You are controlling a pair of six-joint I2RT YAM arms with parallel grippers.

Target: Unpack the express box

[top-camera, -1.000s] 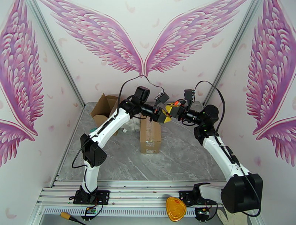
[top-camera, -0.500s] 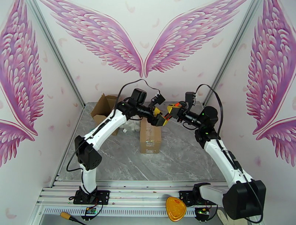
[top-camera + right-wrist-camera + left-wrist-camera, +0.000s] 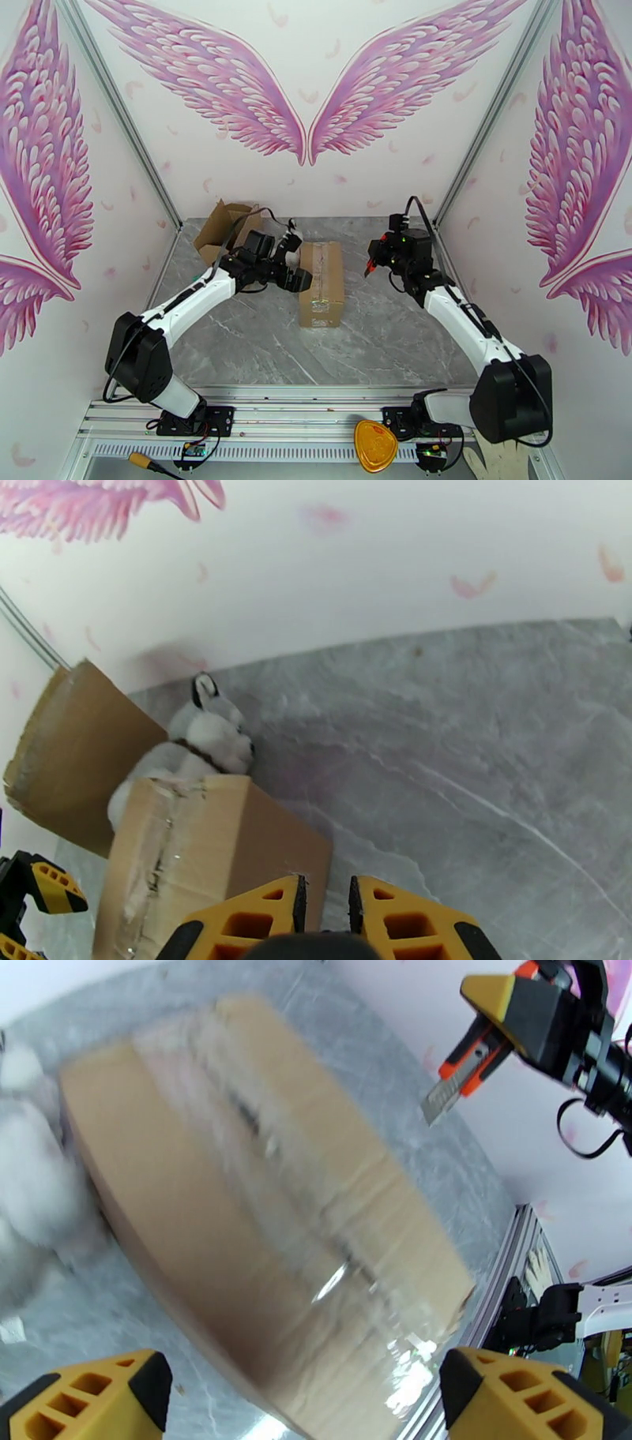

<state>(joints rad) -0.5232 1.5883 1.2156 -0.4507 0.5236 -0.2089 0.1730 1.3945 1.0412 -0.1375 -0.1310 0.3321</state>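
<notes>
The taped cardboard box (image 3: pixel 321 283) sits mid-table (image 3: pixel 395 331), slightly toward the far side. The left fingers (image 3: pixel 87 1394) stand wide apart just left of it. The right fingers (image 3: pixel 253 918) clamp a utility knife (image 3: pixel 466 1066) off to its right.

Express box (image 3: pixel 321 283): matt brown cardboard, seam under glossy clear tape (image 3: pixel 336 1276), wrinkled. Table (image 3: pixel 395 339): smooth grey marble-look top, faint sheen. Plush toy (image 3: pixel 207 736): white fuzzy cloth. Left gripper (image 3: pixel 304 1398) fingers (image 3: pixel 513 1394): matt yellow plastic. Utility knife (image 3: pixel 466 1066): orange/black plastic body, dull bare-metal blade. Near-edge rail (image 3: pixel 316 412): brushed aluminium look.
</notes>
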